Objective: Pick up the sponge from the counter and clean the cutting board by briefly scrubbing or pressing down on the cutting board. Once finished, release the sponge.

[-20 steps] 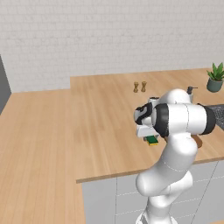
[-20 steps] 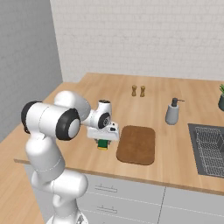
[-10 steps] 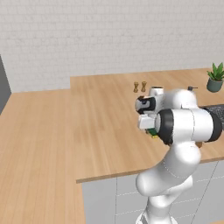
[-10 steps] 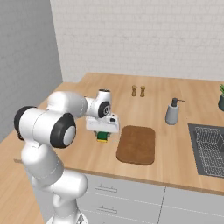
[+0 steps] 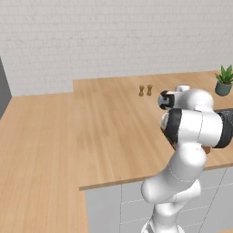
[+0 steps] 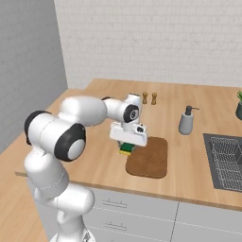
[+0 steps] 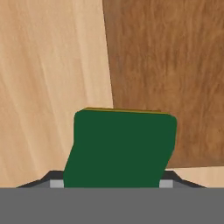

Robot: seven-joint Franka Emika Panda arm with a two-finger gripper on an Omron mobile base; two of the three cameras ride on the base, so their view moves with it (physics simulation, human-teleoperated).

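Note:
My gripper (image 6: 127, 142) is shut on the sponge (image 6: 126, 149), a small block with a green top over a yellow layer. It hangs just above the counter (image 6: 94, 127), at the left edge of the reddish-brown cutting board (image 6: 150, 158). In the hand view the sponge (image 7: 120, 146) sits between the two fingertips of the gripper (image 7: 111, 183). Its right part overlaps the cutting board (image 7: 170, 74) and its left part is over the light counter (image 7: 52, 87). In the left base view my own arm hides the hand.
A grey soap dispenser (image 6: 186, 121) stands behind the board, with two small shakers (image 6: 149, 98) further back. A dark sink with a rack (image 6: 227, 160) lies to the right. A potted plant (image 5: 224, 81) stands at the far right.
The hand has carried the sponge up off the counter and to the right, up to the cutting board's left edge. The board has not moved.

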